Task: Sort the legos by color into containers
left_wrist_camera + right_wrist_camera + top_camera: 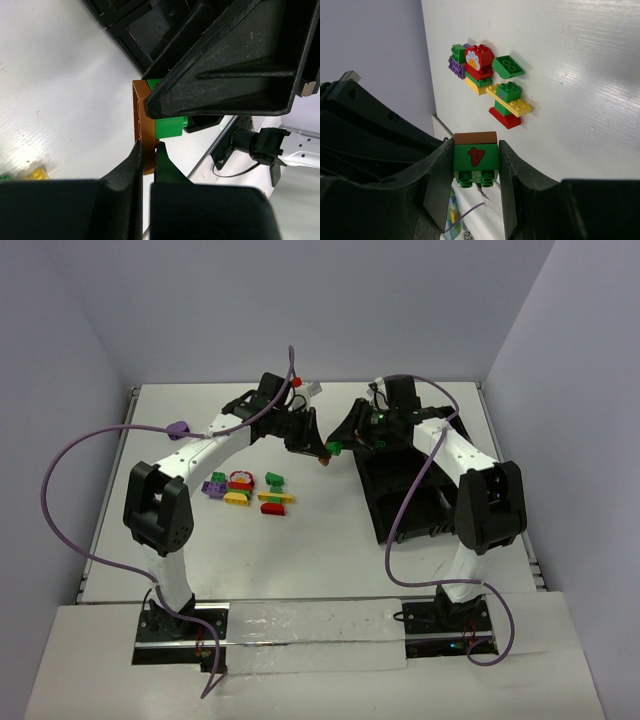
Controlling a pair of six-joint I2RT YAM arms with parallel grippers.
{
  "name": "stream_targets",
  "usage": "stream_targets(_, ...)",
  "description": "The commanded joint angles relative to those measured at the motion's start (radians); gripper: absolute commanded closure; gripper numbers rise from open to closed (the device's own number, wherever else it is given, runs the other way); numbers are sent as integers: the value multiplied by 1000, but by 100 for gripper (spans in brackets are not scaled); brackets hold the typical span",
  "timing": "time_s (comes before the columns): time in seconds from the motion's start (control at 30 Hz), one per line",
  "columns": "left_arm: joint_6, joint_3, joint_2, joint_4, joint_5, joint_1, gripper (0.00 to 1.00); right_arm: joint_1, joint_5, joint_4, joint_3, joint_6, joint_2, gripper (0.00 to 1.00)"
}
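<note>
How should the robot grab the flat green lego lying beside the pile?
From straight above, pinching two opposite side walls of the flat green lego. It lies studs up and thin, so only its edges give flat faces. The pile sits close, so probably open the fingers only a little.

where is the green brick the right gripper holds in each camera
top external: green brick centre, just left of the black tray.
left wrist: green brick at centre.
right wrist: green brick bottom centre.
shared landmark: orange brick stuck to it, in all three.
</note>
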Motion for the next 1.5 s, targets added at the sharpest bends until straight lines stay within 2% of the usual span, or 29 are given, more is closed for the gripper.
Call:
stream_targets(0.0, 22, 12, 3, -2, 16, -10, 100, -7, -5, 18, 47, -3, -53, 98)
stream_targets(0.23, -9, -25, -15, 38, -3, 1, 100, -14, -36, 19, 43, -2, -54, 73)
stream_targets(0.33, -28, -33, -16, 55, -7, 9, 100, -16, -37, 22, 35, -4, -60, 66)
stream_targets(0.5, -31, -27, -16, 57, -17, 10, 100, -19, -40, 24, 28, -2, -62, 63)
stream_targets(0.63, -33, -28, -24, 59, -26, 12, 100, -18, -44, 32, 22, 1, -58, 55)
stream_targets(0.93, -34, -33, -29, 67, -30, 13, 100, -21, -56, 39, 11, 6, -53, 53)
stream_targets(1.0, -35, -31, -29, 67, -32, 13, 100, -21, -58, 40, 9, 6, -53, 46)
stream_targets(1.13, -34, -28, -27, 65, -34, 13, 100, -23, -58, 44, 2, 6, -55, 44)
stream_targets(1.2, -34, -29, -29, 63, -36, 13, 100, -23, -61, 50, -3, 10, -54, 39)
stream_targets(1.47, -36, -24, -33, 67, -35, 15, 100, -30, -78, 77, -26, 25, -42, 38)
